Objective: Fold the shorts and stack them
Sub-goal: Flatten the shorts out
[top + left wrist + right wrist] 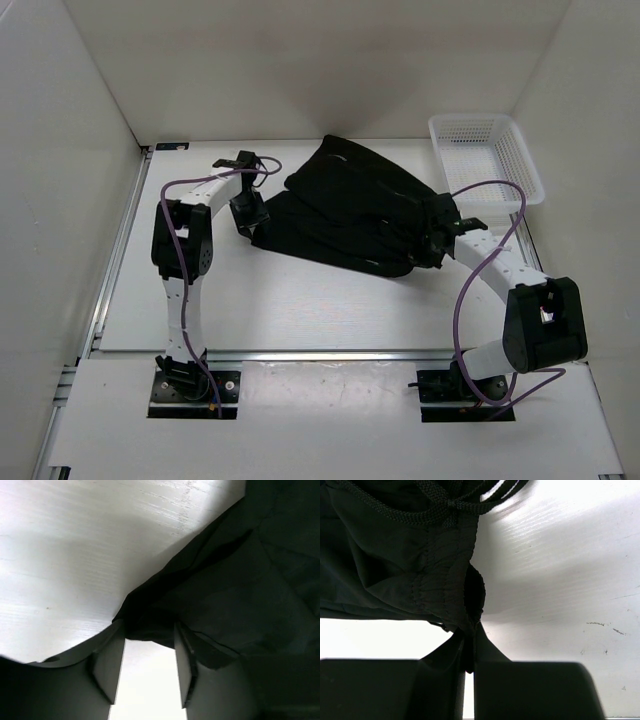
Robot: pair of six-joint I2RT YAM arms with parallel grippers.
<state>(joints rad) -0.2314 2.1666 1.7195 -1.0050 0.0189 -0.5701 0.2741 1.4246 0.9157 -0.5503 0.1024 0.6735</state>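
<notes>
The black shorts (350, 210) lie bunched across the middle of the table, partly folded over themselves. My left gripper (248, 214) is at their left edge. In the left wrist view its jaws stand wide apart (149, 636), with the dark fabric edge (225, 590) lying just at the fingertips. My right gripper (437, 240) is at the shorts' right end. In the right wrist view it (470, 636) is shut on the gathered waistband (440, 575), pinching a fold of it. The braided drawstring (435, 510) runs just above.
A white plastic mesh basket (487, 152) stands at the back right corner, close to the right arm. White walls enclose the table on the left, back and right. The arms' purple cables loop above the table.
</notes>
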